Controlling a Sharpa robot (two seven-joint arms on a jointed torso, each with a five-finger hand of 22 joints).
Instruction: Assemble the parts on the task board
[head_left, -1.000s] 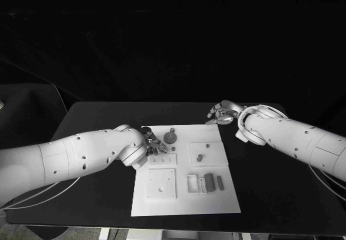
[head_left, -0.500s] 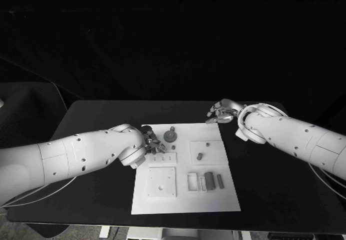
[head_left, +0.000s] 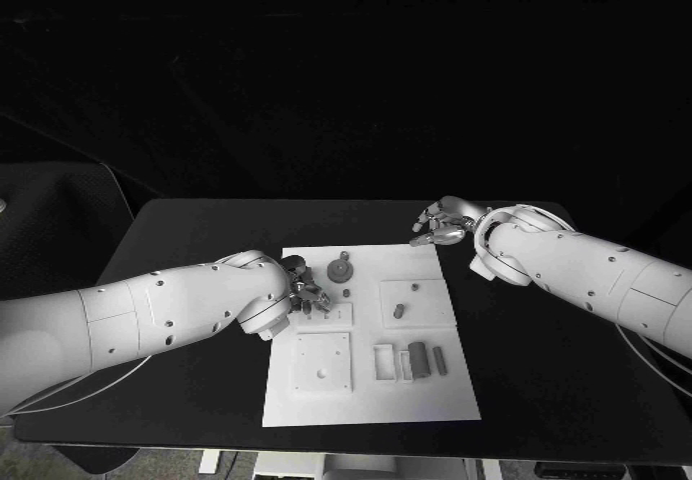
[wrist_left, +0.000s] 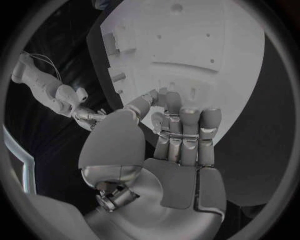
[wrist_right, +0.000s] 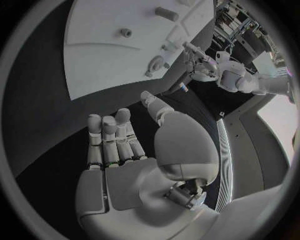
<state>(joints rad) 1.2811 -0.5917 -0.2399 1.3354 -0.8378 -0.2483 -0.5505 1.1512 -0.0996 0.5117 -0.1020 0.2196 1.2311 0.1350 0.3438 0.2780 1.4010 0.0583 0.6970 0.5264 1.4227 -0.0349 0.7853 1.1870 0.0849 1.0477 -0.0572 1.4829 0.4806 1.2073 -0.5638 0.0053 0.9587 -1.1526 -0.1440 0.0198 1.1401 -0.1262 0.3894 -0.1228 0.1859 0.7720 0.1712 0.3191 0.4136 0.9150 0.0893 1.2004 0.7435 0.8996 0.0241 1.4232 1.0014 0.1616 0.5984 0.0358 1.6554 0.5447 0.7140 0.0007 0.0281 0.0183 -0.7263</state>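
Note:
The white task board (head_left: 372, 408) lies mid-table. On it are a round grey part (head_left: 340, 270), a short peg (head_left: 415, 288), a cylinder (head_left: 400, 312), and dark bars (head_left: 420, 361) beside a frame (head_left: 384, 362). My left hand (head_left: 306, 293) hovers over the board's left edge, above a small block (head_left: 332, 318). In the left wrist view this hand (wrist_left: 170, 125) has its thumb meeting a fingertip over the board (wrist_left: 206, 45). Whether a small part sits between them is hidden. My right hand (head_left: 441, 225) is off the board's far right corner. Its fingers (wrist_right: 109, 140) are apart and it holds nothing.
A square plate (head_left: 323, 365) sits in the board's near left part. Black table (head_left: 562, 380) surrounds the board, with wide free strips to its right and far side. The table's edge runs close on the near side.
My left hand has crept a little nearer along the board's left edge, toward the small block. The right hand has hardly moved.

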